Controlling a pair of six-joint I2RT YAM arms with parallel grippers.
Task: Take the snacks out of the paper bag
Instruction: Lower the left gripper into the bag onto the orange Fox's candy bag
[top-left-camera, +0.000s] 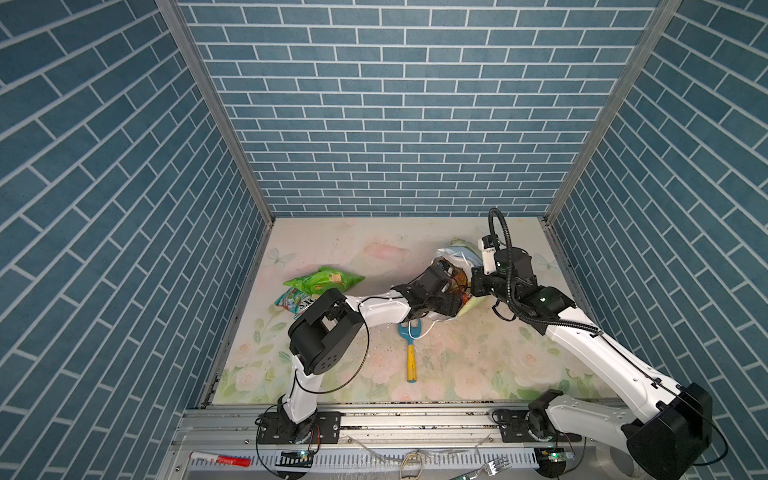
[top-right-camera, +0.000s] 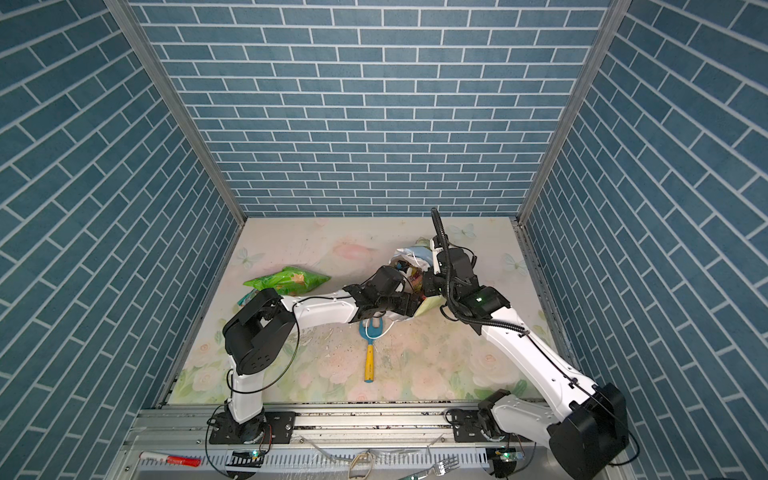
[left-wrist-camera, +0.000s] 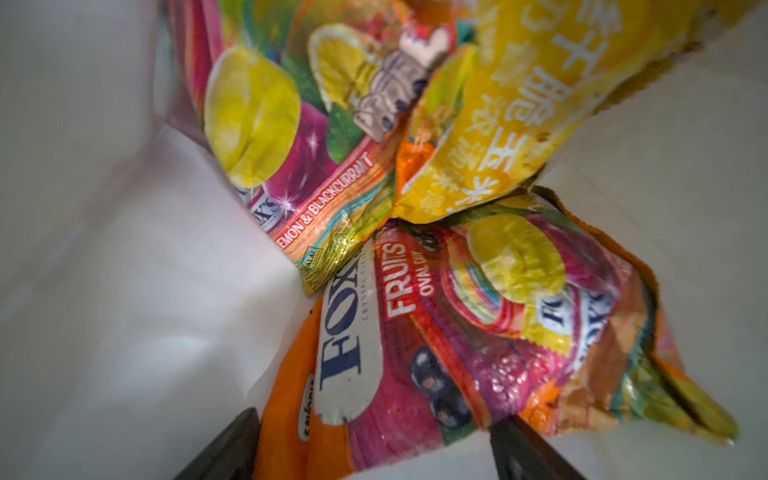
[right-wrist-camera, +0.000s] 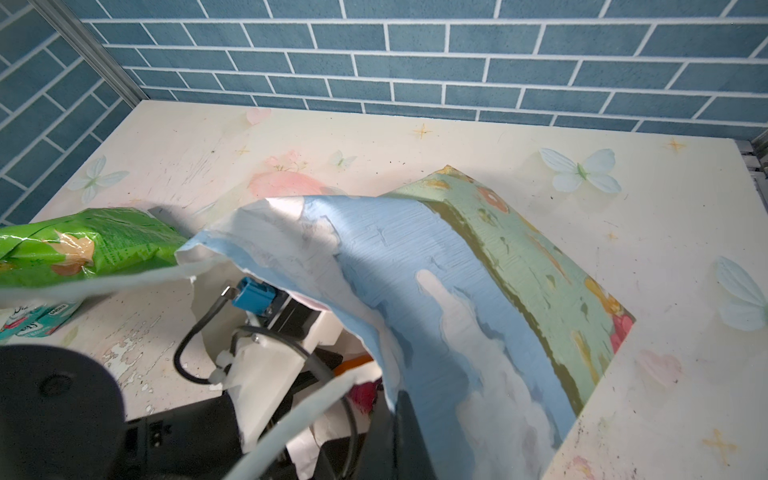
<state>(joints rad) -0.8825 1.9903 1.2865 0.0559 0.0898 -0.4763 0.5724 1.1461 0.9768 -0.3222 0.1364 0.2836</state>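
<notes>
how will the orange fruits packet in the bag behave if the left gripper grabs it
Likely floppy: the orange packet in the bag is crumpled and creased. Its glossy film may slip in the left gripper. Lifting it may drag the yellow packet overlapping it.

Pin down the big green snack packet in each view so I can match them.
In a top view: green packet lies left of the paper bag.
In a top view: same spot, left of the bag.
Left wrist: not in it; it looks inside the bag.
Right wrist: seen beyond the bag's lifted rim.
Shared landmark: teal-white packet beside it, also in the right wrist view.
</notes>
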